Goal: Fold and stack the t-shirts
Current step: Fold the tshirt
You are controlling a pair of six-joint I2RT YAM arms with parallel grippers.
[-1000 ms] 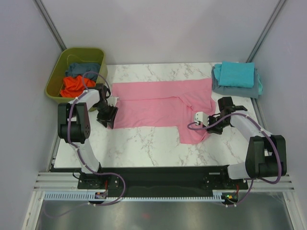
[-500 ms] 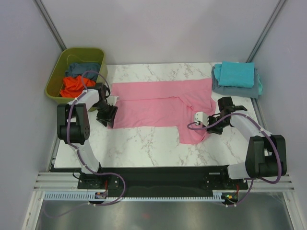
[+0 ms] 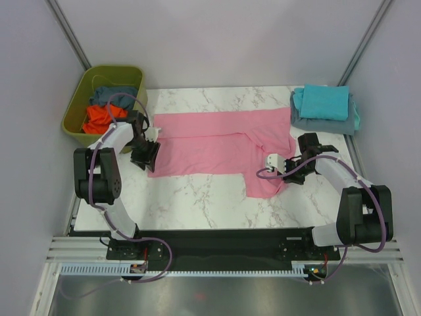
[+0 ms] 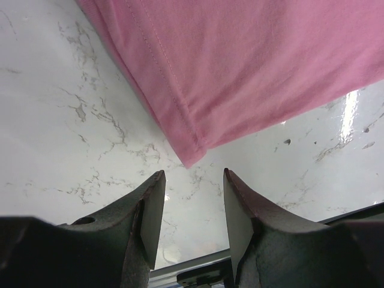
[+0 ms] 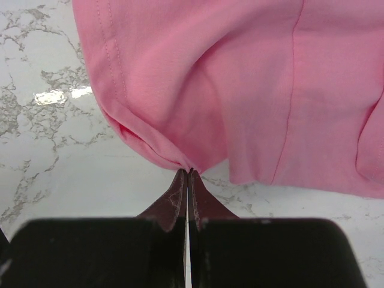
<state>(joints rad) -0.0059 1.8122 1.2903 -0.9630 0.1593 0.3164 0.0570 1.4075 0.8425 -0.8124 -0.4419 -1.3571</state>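
Cloth of the pink t-shirt (image 3: 210,141) looked light, thin and limp, so I judged it would sag and crease wherever unsupported. Hemmed corners and edge folds seemed the best holds. It lay flat on the table (image 3: 197,197), between the left and right edges, with its long axis parallel to the near edge. Its hem pointed toward the left edge, and 1 flap, probably a sleeve, reached toward the near edge on the right. The right gripper (image 5: 188,175) was closed, pinching a fold of that flap. The left gripper (image 4: 192,180) hovered half spread just off the near-left hem corner, holding nothing.
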